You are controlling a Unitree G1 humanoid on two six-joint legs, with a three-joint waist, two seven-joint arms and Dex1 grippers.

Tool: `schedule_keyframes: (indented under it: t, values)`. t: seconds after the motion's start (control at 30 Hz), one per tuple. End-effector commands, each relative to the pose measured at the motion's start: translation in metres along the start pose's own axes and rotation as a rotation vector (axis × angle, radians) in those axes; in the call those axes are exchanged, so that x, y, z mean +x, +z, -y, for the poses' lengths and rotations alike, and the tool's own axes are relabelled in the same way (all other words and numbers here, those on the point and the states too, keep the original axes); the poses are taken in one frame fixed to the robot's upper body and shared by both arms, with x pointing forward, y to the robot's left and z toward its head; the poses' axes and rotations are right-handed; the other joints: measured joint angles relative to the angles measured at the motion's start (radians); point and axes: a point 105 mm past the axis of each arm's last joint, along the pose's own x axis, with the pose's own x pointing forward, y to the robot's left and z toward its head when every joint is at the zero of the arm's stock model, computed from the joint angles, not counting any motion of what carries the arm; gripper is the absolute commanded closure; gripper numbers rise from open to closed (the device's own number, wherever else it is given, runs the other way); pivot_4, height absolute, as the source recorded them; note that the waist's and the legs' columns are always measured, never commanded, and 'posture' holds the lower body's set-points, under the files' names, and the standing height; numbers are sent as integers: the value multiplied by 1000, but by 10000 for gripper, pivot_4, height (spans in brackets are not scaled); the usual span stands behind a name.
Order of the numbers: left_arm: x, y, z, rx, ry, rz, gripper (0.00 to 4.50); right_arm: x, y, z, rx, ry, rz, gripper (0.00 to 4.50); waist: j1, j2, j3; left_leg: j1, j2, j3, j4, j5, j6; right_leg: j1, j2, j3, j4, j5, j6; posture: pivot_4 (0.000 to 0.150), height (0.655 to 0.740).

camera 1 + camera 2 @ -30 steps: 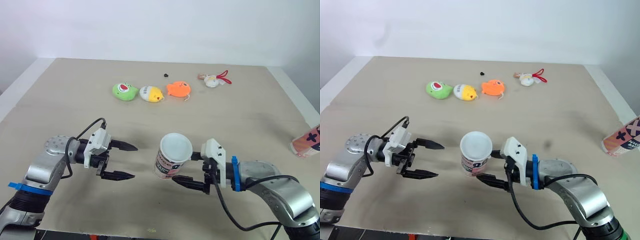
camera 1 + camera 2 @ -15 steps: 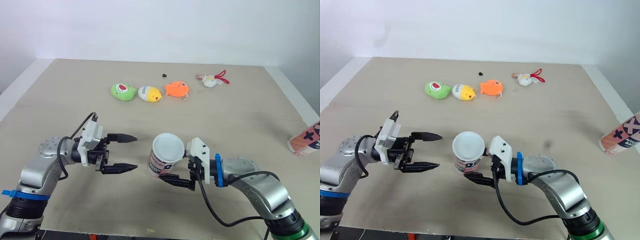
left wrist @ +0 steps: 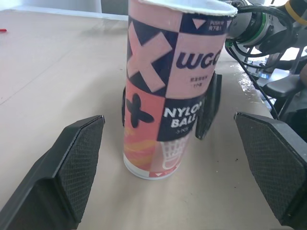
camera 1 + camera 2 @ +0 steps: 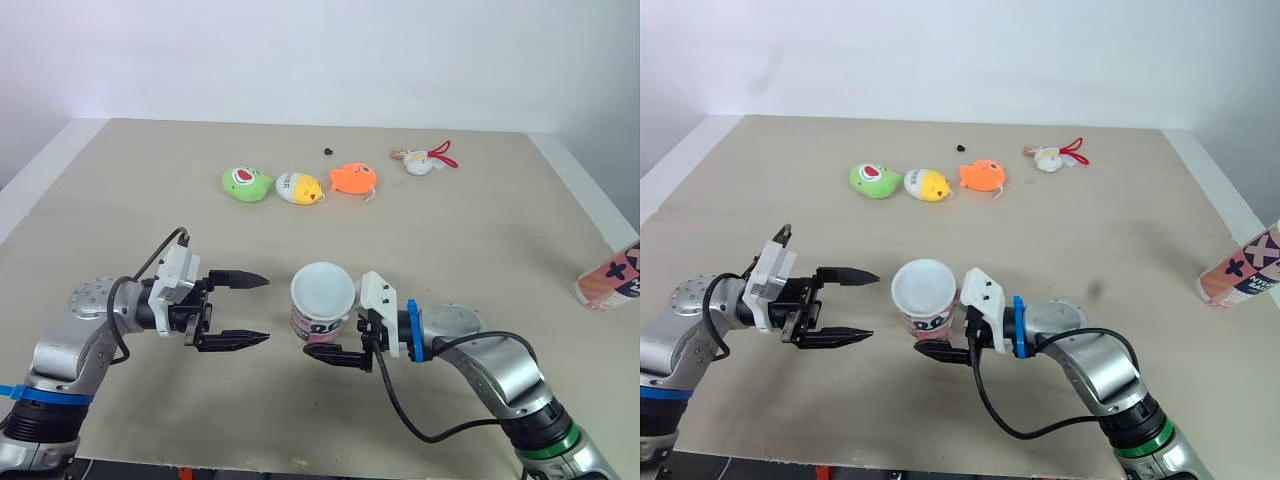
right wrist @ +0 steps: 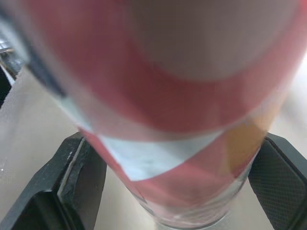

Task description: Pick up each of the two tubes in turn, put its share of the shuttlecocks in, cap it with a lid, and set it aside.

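Tube [image 4: 322,305] upright on table [image 4: 480,230], white lid on its top end, pink-and-dark printed wall. Right gripper [image 4: 321,337] reaches in from tube's right and is about to pinch it low on the wall, one black finger on each side. Left gripper [image 4: 262,310] sits just left of tube with fingers spread wide, tips aimed at it, not touching. Second tube [image 4: 610,278] is far right of tube, at the table edge, partly cut off. Green toy [image 4: 246,183], yellow toy [image 4: 303,187], orange toy [image 4: 355,178] are in a row well behind tube.
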Motion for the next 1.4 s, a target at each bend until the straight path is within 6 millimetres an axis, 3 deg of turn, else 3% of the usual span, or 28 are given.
schedule_keyframes:
  t: [0.03,0.1,0.37,0.47,0.7,0.83,0.93,1.1,1.27,1.4]
  values:
    - [1,8,1,55,-4,7,0,-3,10,2,-48,-2,24,5502,0,0,0,0,0,0,0,0,0,0,0,0,0,0,0,1500,7400]
    - [2,8,1,58,-2,11,0,-5,10,4,-51,-19,20,11792,0,0,0,1,0,0,0,0,0,0,0,0,1,0,0,1500,7400]
    - [10,9,-4,92,1,29,0,-26,19,13,-53,-87,35,11792,0,0,0,1,0,1,1,0,0,0,0,1,2,0,0,1500,7400]
    - [20,12,-9,120,1,47,0,-43,27,22,-34,-163,69,11792,2,0,0,1,0,0,1,0,0,0,0,1,2,0,-1,1500,7400]
    - [52,23,-26,175,15,94,0,-107,35,53,104,-527,195,11792,1,0,0,1,-1,1,3,0,0,1,0,2,3,1,0,1500,7400]
    - [70,29,-34,170,23,147,0,-141,17,61,208,-785,238,11792,1,0,0,1,-1,0,3,0,0,1,0,2,3,1,0,1500,7400]
    - [78,30,-36,170,12,161,0,-150,9,63,244,-859,237,11792,-4,0,0,1,-2,2,3,0,0,1,0,4,3,1,0,1500,7400]
    - [100,37,-48,200,4,177,0,-188,-14,92,276,-1172,200,11792,-2,0,0,3,-2,4,3,2,2,1,1,6,4,1,5,1500,7400]
    - [109,45,-62,200,46,179,0,-205,-24,103,312,-1291,208,11792,-2,0,0,3,-2,4,3,4,4,1,1,8,4,3,5,1500,7400]
    - [113,41,-65,197,63,123,0,-226,-50,108,333,-1420,93,11792,-3,1,0,3,-2,4,2,4,4,1,2,9,4,3,5,1500,7400]
